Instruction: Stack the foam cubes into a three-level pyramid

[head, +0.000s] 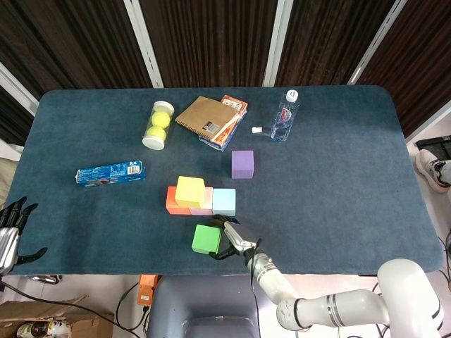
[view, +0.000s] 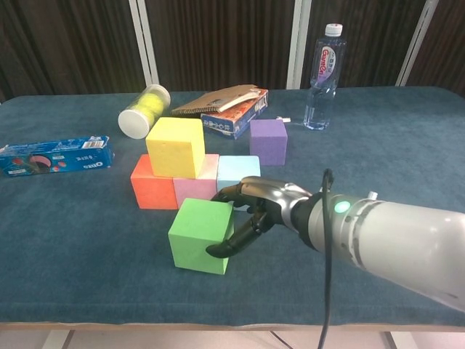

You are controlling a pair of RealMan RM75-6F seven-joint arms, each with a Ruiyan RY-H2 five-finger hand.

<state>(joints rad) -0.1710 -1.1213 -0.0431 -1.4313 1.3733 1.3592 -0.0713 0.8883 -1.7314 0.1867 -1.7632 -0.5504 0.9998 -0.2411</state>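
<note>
Chest view: right hand [view: 256, 211] grips green cube [view: 201, 235], fingers clamped on its right side.

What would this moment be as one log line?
right hand: fingers on green cube | left hand: idle, off table | yellow cube: on second level

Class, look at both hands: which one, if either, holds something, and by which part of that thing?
The right hand grips the green cube by its right side, fingers along its top edge and front corner. The left hand holds nothing.
</note>
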